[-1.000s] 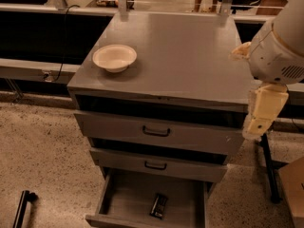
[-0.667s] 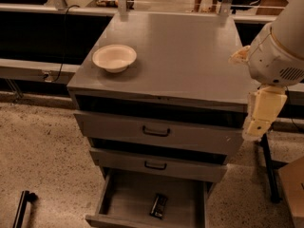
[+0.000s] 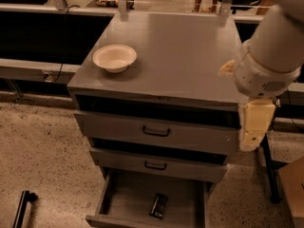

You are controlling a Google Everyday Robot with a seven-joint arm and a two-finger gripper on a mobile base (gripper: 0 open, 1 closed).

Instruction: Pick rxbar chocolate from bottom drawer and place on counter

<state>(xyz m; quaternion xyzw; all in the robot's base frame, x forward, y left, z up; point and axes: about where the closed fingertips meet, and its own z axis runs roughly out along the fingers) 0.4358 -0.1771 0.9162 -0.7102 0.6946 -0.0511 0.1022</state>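
Observation:
The rxbar chocolate (image 3: 158, 205) is a small dark bar lying flat on the floor of the open bottom drawer (image 3: 124, 198), right of its middle. The counter (image 3: 185, 56) is the grey cabinet top. My arm comes in from the upper right over the counter's right edge. Its white joint hangs beside the cabinet's right front corner. The cream gripper end (image 3: 254, 132) points down there, level with the top drawer and well above and to the right of the bar. It holds nothing that I can see.
A cream bowl (image 3: 114, 57) stands on the counter's left front part. The two upper drawers (image 3: 156, 132) with black handles stick out slightly. A dark stand leg (image 3: 268, 170) is right of the cabinet, and a black object (image 3: 21, 208) lies on the speckled floor at the left.
My arm has shifted slightly left and down beside the cabinet's right edge. The bar, the bowl and the drawers have not moved.

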